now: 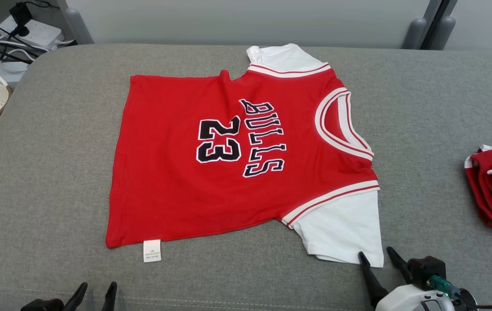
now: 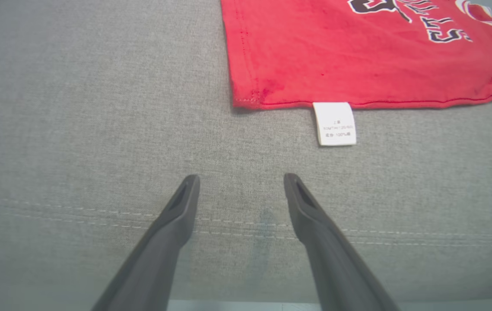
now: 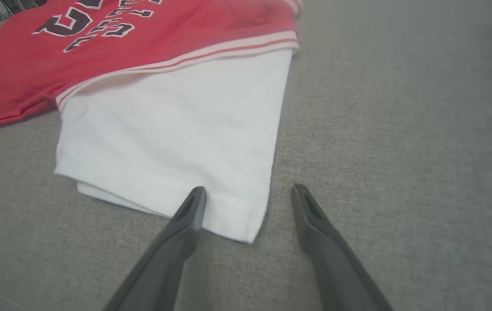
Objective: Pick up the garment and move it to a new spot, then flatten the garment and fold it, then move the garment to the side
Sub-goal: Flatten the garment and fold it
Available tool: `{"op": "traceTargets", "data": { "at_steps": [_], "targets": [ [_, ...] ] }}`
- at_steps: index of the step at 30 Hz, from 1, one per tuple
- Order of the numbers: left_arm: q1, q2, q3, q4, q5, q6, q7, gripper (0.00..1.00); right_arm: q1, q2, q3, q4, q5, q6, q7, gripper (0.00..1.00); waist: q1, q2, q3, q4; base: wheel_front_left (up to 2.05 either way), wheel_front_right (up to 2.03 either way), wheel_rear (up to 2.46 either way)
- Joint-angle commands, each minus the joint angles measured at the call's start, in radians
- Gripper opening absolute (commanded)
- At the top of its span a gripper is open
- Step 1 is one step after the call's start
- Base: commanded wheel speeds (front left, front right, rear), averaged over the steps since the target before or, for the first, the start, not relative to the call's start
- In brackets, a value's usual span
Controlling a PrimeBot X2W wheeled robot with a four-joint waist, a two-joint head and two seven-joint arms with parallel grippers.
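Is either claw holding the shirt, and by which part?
Nothing is held. The left claw is open over the cushion; the right claw is open at the white sleeve corner of the shirt.

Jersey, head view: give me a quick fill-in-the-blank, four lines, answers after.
1. The red jersey bears the number ____.
2. Its near sleeve is ____ in colour.
3. The right tool is at that sleeve's corner, jaws ____.
4. The left tool is nearest the small white ____ at the jersey's edge.
Missing words: 23; white; open; label.
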Motion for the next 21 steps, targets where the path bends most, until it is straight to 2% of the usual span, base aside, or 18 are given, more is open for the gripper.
{"op": "traceTargets", "data": {
  "at_steps": [1, 2, 3, 4, 5, 13, 21],
  "targets": [
    [-0.047, 0.032, 0.031, -0.025, -0.018, 0.007, -0.006, 1.0, -0.026, -0.006, 0.034, 0.002, 0.008, 0.0, 0.009, 0.97, 0.0, 0.0, 0.013, 0.008, 0.0, 0.0, 0.0],
    [-0.05, 0.036, 0.031, -0.03, -0.023, 0.007, -0.006, 1.0, -0.027, -0.006, 0.043, 0.011, 0.013, 0.0, 0.02, 0.75, 0.0, 0.0, 0.017, 0.009, 0.0, 0.0, 0.0],
    [-0.052, 0.04, 0.032, -0.034, -0.028, 0.007, -0.006, 1.0, -0.028, -0.006, 0.05, 0.021, 0.018, 0.0, 0.033, 0.43, 0.0, 0.0, 0.02, 0.01, 0.0, 0.0, 0.0],
    [-0.056, 0.043, 0.033, -0.039, -0.034, 0.007, -0.006, 1.0, -0.029, -0.006, 0.054, 0.026, 0.021, 0.0, 0.036, 0.29, 0.0, 0.0, 0.024, 0.009, 0.0, 0.0, 0.0],
    [-0.06, 0.047, 0.035, -0.043, -0.04, 0.007, -0.006, 1.0, -0.031, -0.006, 0.054, 0.029, 0.023, 0.0, 0.034, 0.01, 0.0, 0.0, 0.027, 0.009, 0.0, 0.0, 0.0],
    [-0.111, 0.071, 0.053, -0.08, -0.095, 0.007, -0.006, 1.0, -0.032, -0.006, 0.008, 0.003, -0.003, 0.0, -0.001, 0.0, 0.0, 0.0, 0.06, -0.03, 0.0, 0.0, 0.0],
    [-0.171, 0.119, -0.02, -0.013, -0.244, 0.007, -0.006, 1.0, -0.017, -0.006, 0.05, -0.07, 0.001, 0.0, -0.015, 0.0, 0.0, 0.0, 0.112, -0.103, 0.0, 0.0, 0.0]
  ]
}}
